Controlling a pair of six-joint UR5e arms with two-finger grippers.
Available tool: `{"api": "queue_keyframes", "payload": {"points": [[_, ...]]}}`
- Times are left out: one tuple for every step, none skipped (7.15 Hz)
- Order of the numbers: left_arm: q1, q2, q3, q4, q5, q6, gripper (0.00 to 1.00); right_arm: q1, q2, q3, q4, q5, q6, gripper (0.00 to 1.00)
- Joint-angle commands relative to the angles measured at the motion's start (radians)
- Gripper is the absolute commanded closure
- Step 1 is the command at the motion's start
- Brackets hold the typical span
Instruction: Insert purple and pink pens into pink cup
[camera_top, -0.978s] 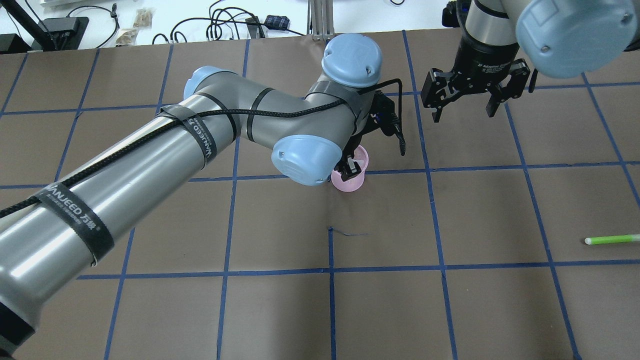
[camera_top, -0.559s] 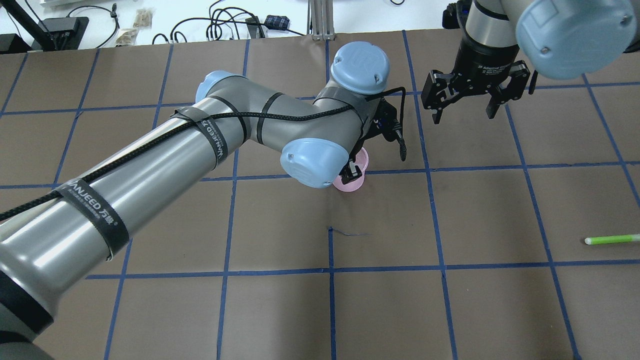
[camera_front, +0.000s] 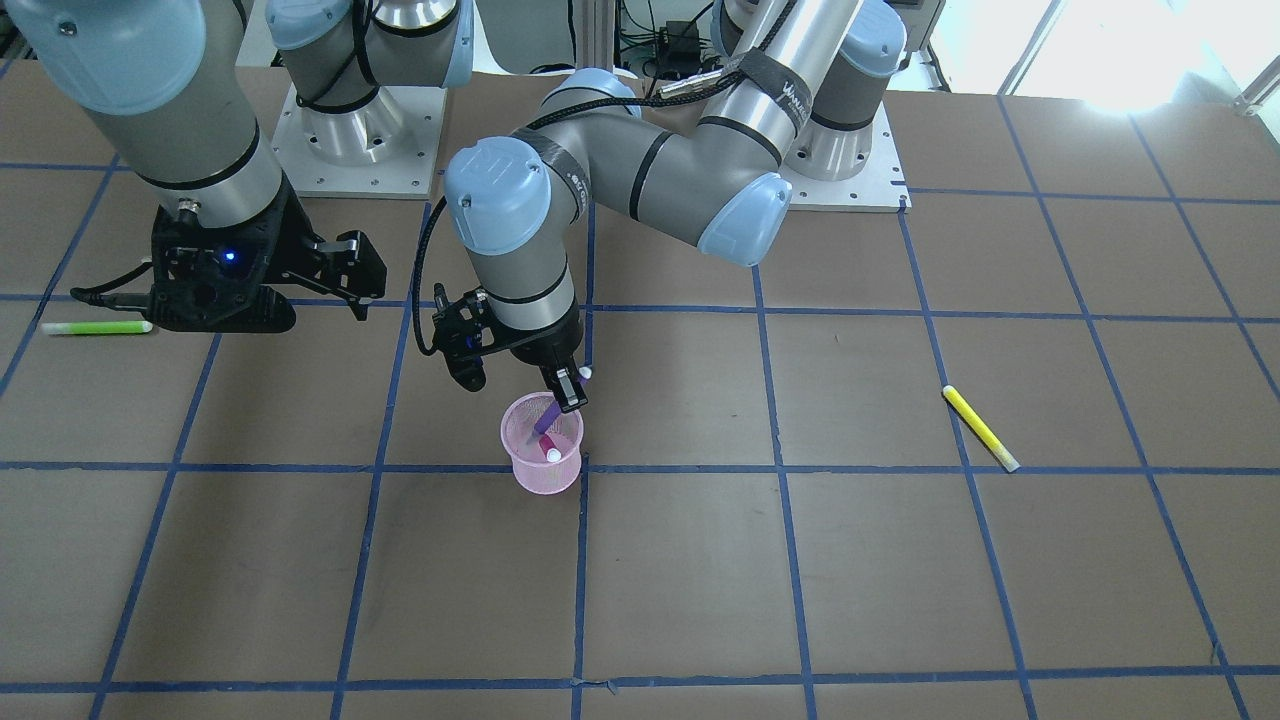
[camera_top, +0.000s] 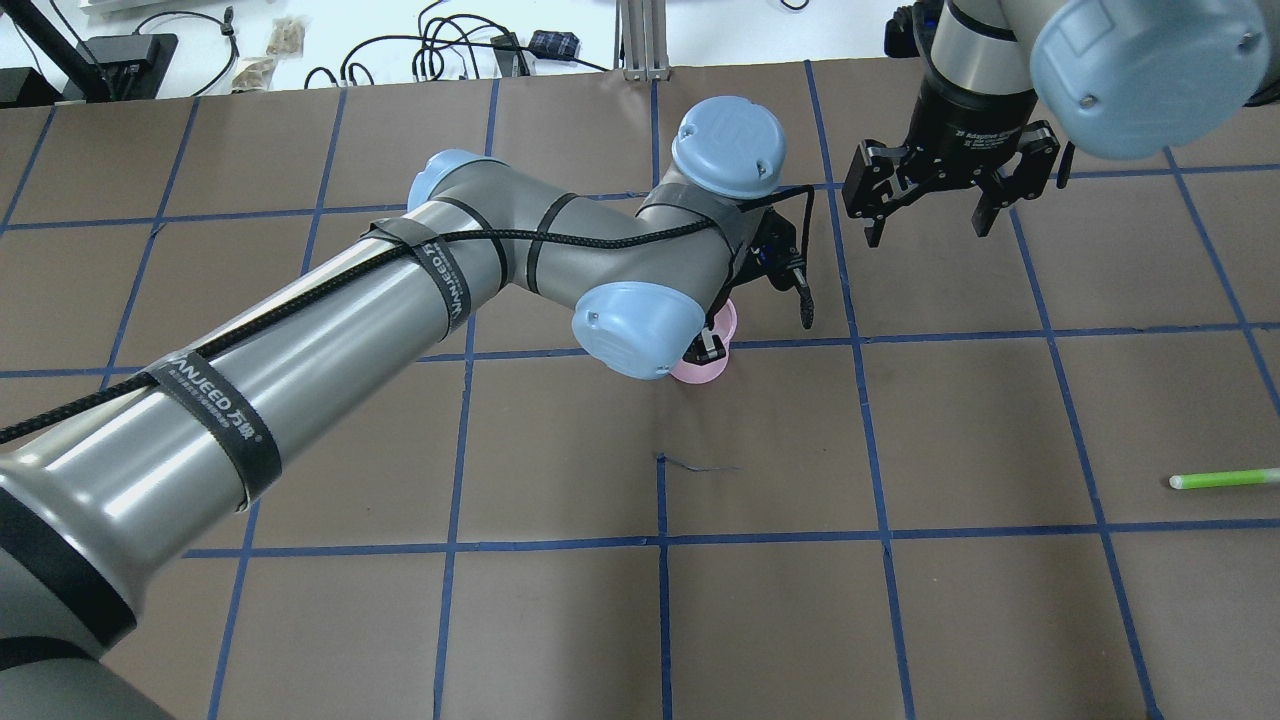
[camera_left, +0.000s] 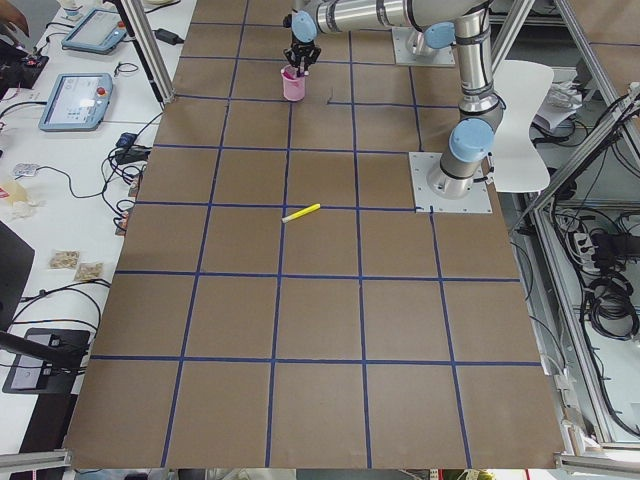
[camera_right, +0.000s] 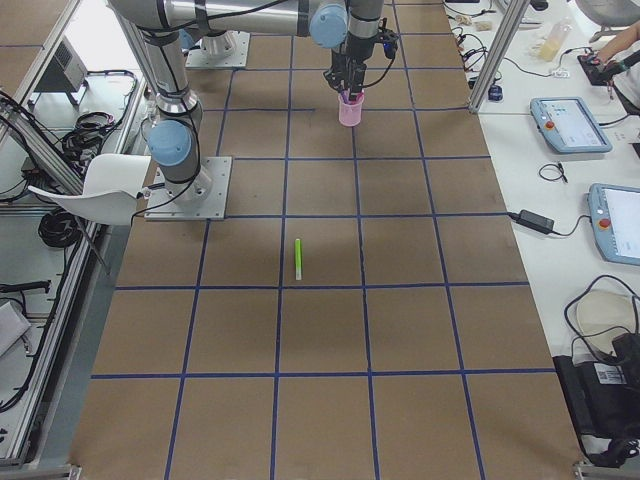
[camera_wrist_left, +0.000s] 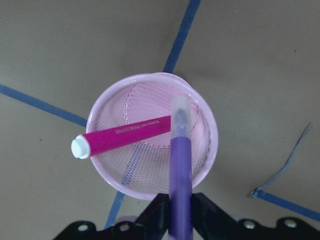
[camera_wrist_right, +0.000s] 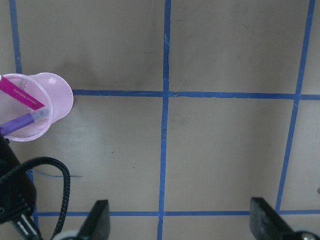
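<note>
The pink mesh cup (camera_wrist_left: 95, 125) stands upright on the brown table and also shows in the front-facing view (camera_front: 543, 475). A pink pen (camera_wrist_left: 127, 134) leans inside it, its white end over the rim. My left gripper (camera_wrist_left: 180, 222) is shut on the purple pen (camera_wrist_left: 180, 165) and holds it tilted, its lower end inside the cup's mouth (camera_front: 548, 418). In the overhead view my left gripper (camera_top: 705, 348) sits right over the cup (camera_top: 722, 322), and the arm hides most of the cup. My right gripper (camera_top: 928, 228) is open and empty, hovering off to the cup's right.
A green pen (camera_top: 1220, 479) lies near the table's right edge, also seen in the front-facing view (camera_front: 95, 327). A yellow pen (camera_front: 980, 428) lies on the robot's left side. Blue tape lines grid the table. Cables and boxes lie beyond the far edge.
My left arm's wrist has come down a little over the cup, still holding the purple pen. The right arm has not moved.
</note>
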Motion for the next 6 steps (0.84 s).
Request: {"api": "queue_keyframes", "payload": {"points": [[0.001, 0.025, 0.003, -0.002, -0.002, 0.000, 0.00, -0.030, -0.003, 0.004, 0.002, 0.001, 0.001, 0.00], [0.009, 0.043, 0.003, 0.000, -0.002, -0.002, 0.00, -0.027, -0.004, 0.004, 0.002, 0.003, 0.005, 0.00], [0.021, 0.074, 0.011, 0.001, -0.005, -0.012, 0.00, -0.027, -0.007, 0.004, 0.004, 0.004, 0.005, 0.00], [0.061, 0.115, 0.014, 0.000, -0.013, -0.017, 0.00, -0.027, -0.007, 0.004, 0.002, 0.006, 0.008, 0.00], [0.111, 0.173, 0.012, -0.002, -0.018, -0.018, 0.06, -0.027, -0.009, 0.004, 0.002, 0.007, 0.010, 0.00], [0.156, 0.230, 0.000, -0.012, -0.016, -0.038, 0.06, -0.027, -0.009, 0.006, 0.004, 0.007, 0.013, 0.00]]}}
